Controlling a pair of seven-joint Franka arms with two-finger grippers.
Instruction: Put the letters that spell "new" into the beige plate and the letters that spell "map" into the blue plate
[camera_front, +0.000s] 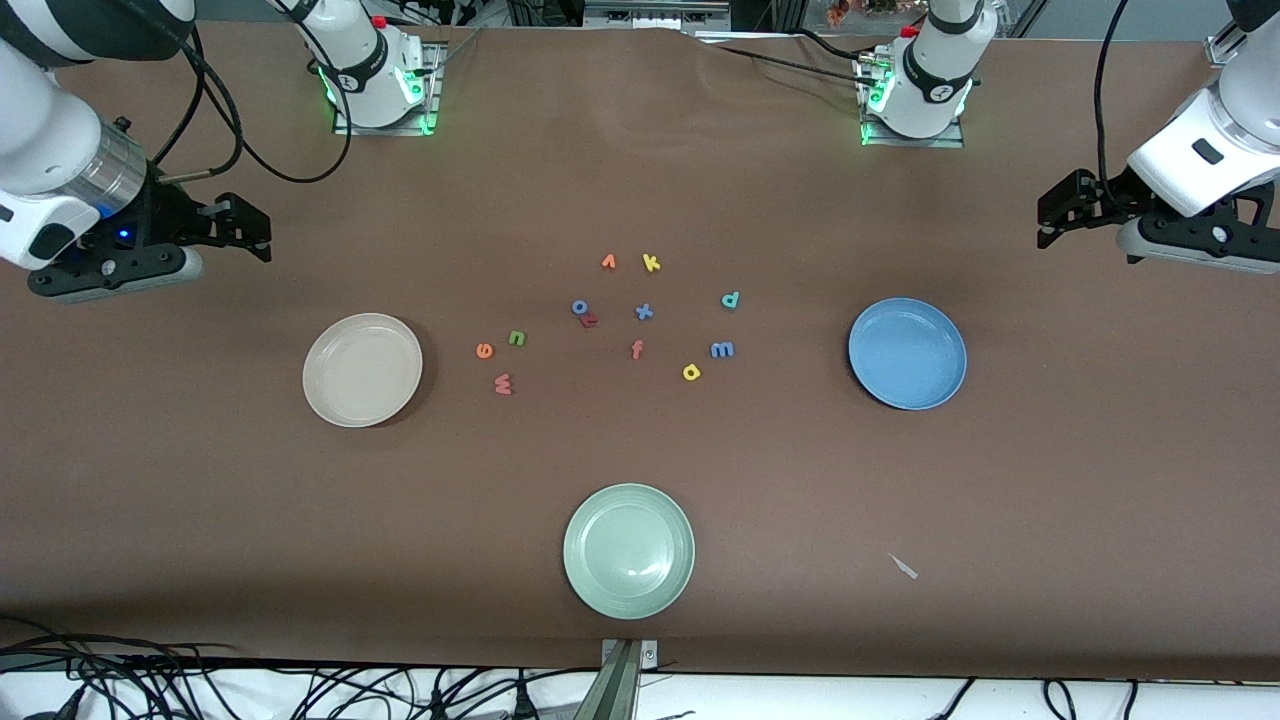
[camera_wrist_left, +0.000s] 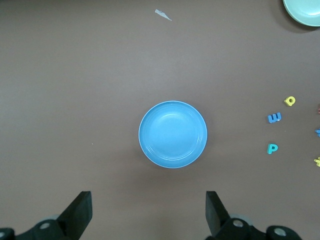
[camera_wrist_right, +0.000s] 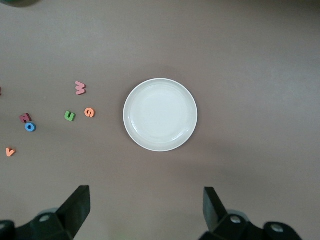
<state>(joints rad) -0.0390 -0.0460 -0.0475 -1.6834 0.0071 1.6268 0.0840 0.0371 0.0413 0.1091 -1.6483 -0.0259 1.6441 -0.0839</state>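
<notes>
With both plates bare, n (camera_front: 516, 338), e (camera_front: 485, 350) and w (camera_front: 503, 383) lie beside the beige plate (camera_front: 362, 369), m (camera_front: 722, 349), a (camera_front: 691, 372) and p (camera_front: 731, 299) near the blue plate (camera_front: 907, 353), while the left gripper (camera_front: 1050, 214) and right gripper (camera_front: 255, 228) hover at the table's ends, fingers apart.

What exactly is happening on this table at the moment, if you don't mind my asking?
Nothing is being handled yet. The left gripper hangs open near the blue plate, and the right gripper hangs open near the beige plate. Both plates are empty. The green n, orange e and pinkish w lie beside the beige plate; the blue m, yellow a and teal p lie nearer the blue one.
</notes>
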